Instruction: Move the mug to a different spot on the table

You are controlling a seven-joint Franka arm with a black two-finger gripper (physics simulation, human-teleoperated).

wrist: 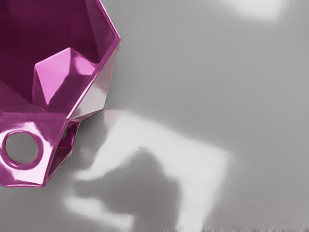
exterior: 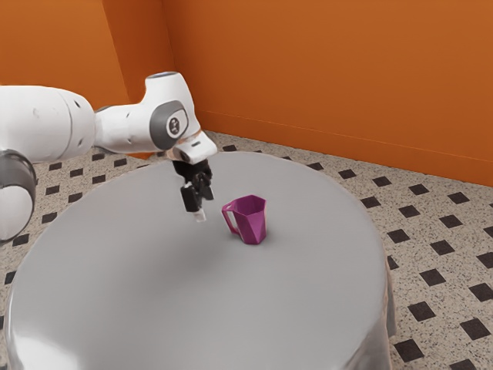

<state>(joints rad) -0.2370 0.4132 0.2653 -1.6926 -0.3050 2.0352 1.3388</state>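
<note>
Item: one mug (exterior: pixel 248 219), purple-magenta, with faceted sides and a glossy finish, standing upright with its mouth up on a round grey table (exterior: pixel 154 293). Position: near the middle of the tabletop, a little toward the exterior view's right. The handle (exterior: pixel 230 217) faces the exterior view's left, toward the gripper. Item: one black gripper (exterior: pixel 196 210) on a white arm (exterior: pixel 115 127) that enters from the exterior view's left. It points down over the table just beside the mug on the handle side, and it is apart from the mug and holds nothing. Whether the gripper is open or closed cannot be told from this angle. In the wrist view, the mug (wrist: pixel 58 82) is seen from above with a dark interior, and its handle (wrist: pixel 21 150) shows as a ring with a round hole. Beside it lies bare grey table (wrist: pixel 217 72) with pale reflections and a dark shadow (wrist: pixel 145 188). Surroundings: speckled floor (exterior: pixel 439 254) with black diamond tiles, and orange walls (exterior: pixel 347 69) behind.
</note>
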